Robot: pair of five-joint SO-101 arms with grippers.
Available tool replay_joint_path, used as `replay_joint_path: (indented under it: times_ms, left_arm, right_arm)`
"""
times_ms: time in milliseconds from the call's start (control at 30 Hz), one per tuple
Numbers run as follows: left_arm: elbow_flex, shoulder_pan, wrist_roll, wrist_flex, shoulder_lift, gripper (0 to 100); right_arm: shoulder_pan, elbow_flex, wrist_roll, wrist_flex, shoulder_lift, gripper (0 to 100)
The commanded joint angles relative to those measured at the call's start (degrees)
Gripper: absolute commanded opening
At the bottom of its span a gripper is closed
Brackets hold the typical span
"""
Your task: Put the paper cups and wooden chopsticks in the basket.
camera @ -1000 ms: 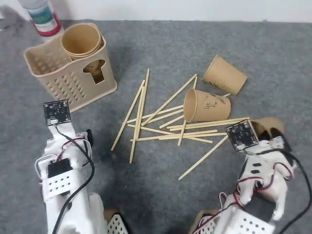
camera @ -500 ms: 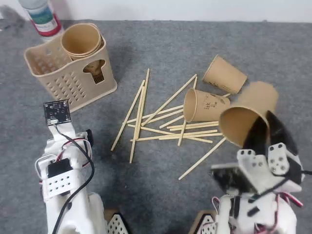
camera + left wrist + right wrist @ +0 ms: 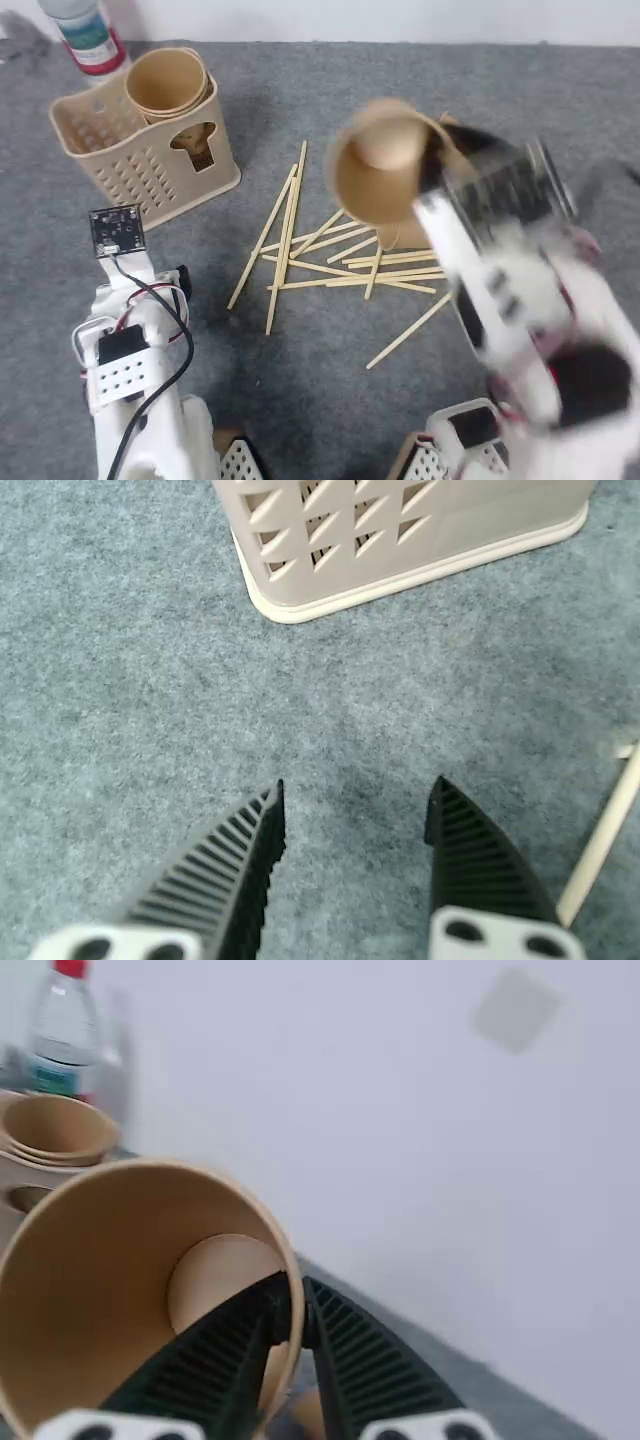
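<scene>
My right gripper [image 3: 292, 1295] is shut on the rim of a brown paper cup [image 3: 150, 1280], one finger inside and one outside. In the high view this cup [image 3: 378, 168] hangs in the air above the scattered wooden chopsticks [image 3: 300, 250], its mouth facing back toward my right arm. Stacked cups [image 3: 168, 82] stand in the basket's right compartment and appear again in the right wrist view [image 3: 55, 1132]. My left gripper [image 3: 355, 800] is open and empty just above the carpet, close to the basket's base [image 3: 400, 540]. The raised right arm [image 3: 520, 290] hides the cups lying on the table behind it.
A plastic bottle [image 3: 88, 30] stands behind the basket at the table's back edge. One chopstick [image 3: 605, 840] lies beside my left gripper. The left arm [image 3: 125, 330] sits at the front left. Grey carpet covers the table.
The right arm has lifted the paper cup from the table's right side and swung it up and left, over the chopsticks. The left arm has not moved.
</scene>
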Motion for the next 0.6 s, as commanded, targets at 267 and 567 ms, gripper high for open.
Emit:
replay_joint_path:
  times_ms: [267,567]
  left_arm:
    - [-0.3,0.0,1.0,-0.7,-1.1,22]
    - [-0.3,0.0,1.0,-0.6,-1.1,22]
  right_arm:
    - [-13.7,-49.8,-9.4,1.3,51.6,0.9]
    - [-19.7,-76.4,-7.6,-5.5,75.7,0.9]
